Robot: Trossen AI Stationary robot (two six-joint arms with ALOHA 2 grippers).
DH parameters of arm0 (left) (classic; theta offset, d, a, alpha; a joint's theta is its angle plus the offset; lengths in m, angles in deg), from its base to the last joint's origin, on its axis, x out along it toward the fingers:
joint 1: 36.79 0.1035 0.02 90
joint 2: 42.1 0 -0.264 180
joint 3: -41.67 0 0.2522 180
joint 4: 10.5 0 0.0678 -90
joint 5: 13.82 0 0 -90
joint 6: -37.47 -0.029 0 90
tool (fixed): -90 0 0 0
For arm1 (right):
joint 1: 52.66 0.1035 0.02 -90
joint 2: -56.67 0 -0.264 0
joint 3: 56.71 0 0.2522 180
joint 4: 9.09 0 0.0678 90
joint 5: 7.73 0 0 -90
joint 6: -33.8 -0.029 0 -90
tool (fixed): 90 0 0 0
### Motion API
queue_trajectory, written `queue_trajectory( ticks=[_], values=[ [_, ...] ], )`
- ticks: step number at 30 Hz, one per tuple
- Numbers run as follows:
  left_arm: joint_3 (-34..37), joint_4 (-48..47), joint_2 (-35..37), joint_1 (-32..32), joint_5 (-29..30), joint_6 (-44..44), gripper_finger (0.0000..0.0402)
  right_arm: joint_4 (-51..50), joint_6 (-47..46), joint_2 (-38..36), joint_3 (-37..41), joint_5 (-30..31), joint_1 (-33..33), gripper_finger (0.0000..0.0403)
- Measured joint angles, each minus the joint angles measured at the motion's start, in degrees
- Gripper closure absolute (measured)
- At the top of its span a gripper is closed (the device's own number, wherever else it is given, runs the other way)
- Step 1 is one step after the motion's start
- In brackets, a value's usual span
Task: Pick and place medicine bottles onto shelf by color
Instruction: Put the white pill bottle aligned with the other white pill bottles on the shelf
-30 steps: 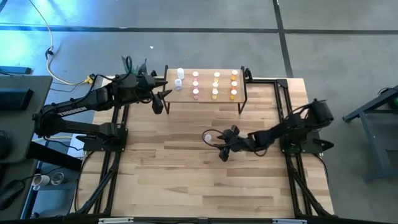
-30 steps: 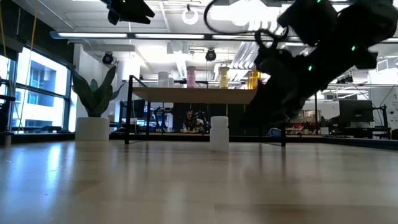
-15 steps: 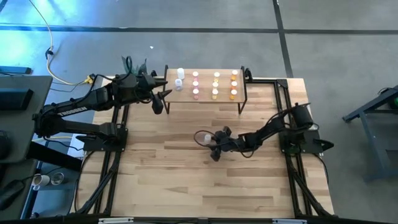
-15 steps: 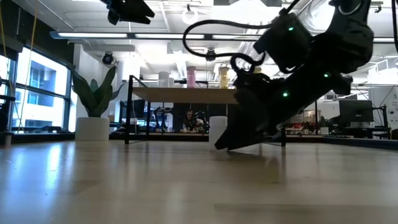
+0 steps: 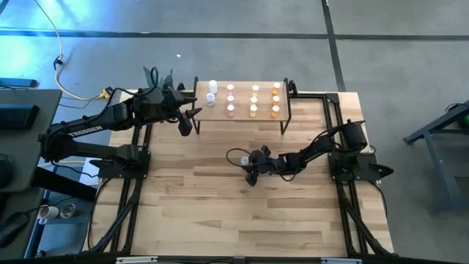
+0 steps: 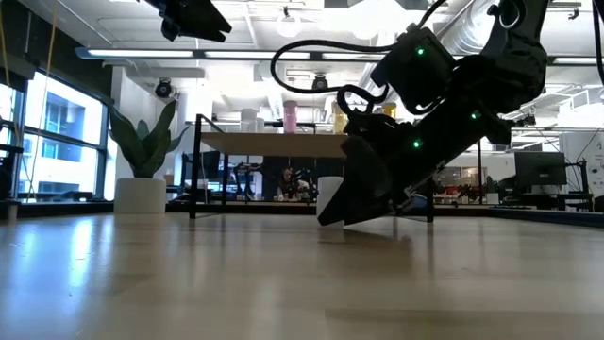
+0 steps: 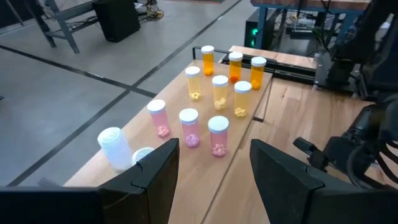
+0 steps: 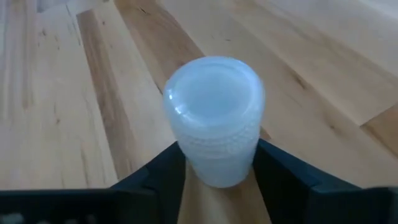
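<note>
white-capped white medicine bottle point(image 8: 214, 118) stands upright on the bench point(image 5: 220, 213), and we see it sitting between the spread fingers of our right jaws point(image 5: 250, 169), which reach low at mid-bench, not yet clamped. pink, pale yellow and orange bottles point(image 7: 214, 93) stand in rows on the shelf point(image 5: 242, 117). our left jaws point(image 5: 189, 117) hover parted beside the shelf's end.

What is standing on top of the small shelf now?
On the shelf stand three orange bottles, three pale yellow bottles, three pink bottles and white bottles. The left gripper partly covers one white bottle, so their count is unclear.
</note>
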Motion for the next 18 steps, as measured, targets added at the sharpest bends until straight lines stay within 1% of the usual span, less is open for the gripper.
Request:
queue_trajectory(
  ticks=[3,5,8,12,15,18],
  values=[
    [0.0,-0.6,0.0,0.0,-0.8,0.0,0.0213,1.0,-0.5,0.0,0.0,-2.3,0.0,0.0275],
    [0.0,-1.1,0.0,0.0,-0.9,0.0,0.0213,1.4,-0.8,0.0,0.0,-3.2,0.0,0.0290],
    [0.0,-1.6,0.0,0.0,-1.2,0.0,0.0213,1.4,-3.5,-0.4,0.0,-4.7,0.0,0.0290],
    [0.0,-4.3,0.0,0.0,-4.8,0.0,0.0213,1.2,-8.2,-1.2,-0.4,-7.2,0.0,0.0288],
    [0.0,-7.2,0.0,0.0,-8.7,0.0,0.0213,0.9,-9.5,-1.3,-3.1,-10.9,0.0,0.0286],
    [0.0,-9.0,0.0,-0.3,-13.2,0.3,0.0213,-3.7,-9.7,-1.3,-8.1,-14.9,-0.3,0.0286]
  ],
)
